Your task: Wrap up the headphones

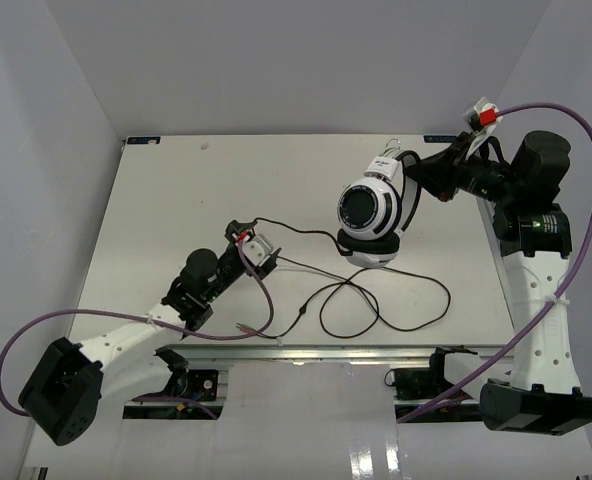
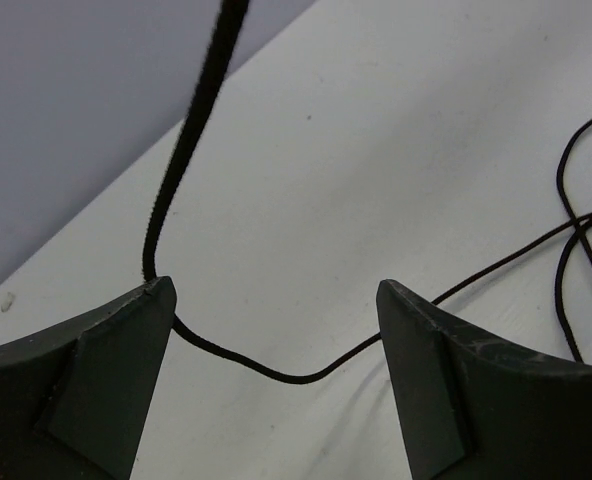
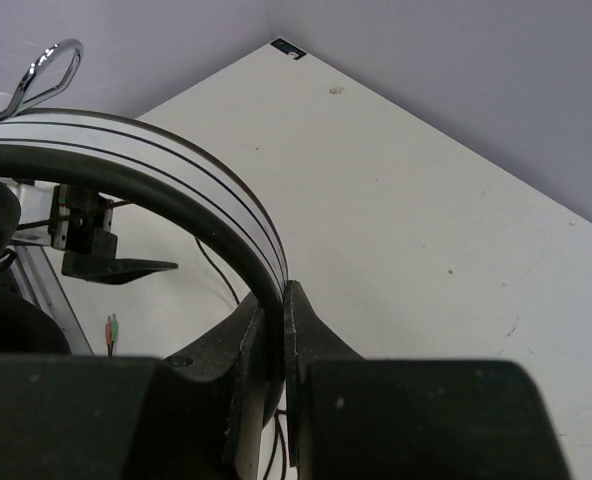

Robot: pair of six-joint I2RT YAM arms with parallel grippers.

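Right of table (image 1: 176, 190) centre: headphones (image 1: 374, 210), headband pinched in right gripper (image 3: 279, 310) just to their right. In front: cable (image 2: 188, 130) loops, trailing left to left gripper (image 2: 276, 290), one strand between its spread fingers.

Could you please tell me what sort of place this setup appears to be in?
Most likely a robotics lab test cell: a white table enclosed by plain grey walls, the left arm and right arm bolted at its near edge, and the headphones as the work item.

White headphones (image 1: 381, 198) (thin black cable (image 2: 296, 378))
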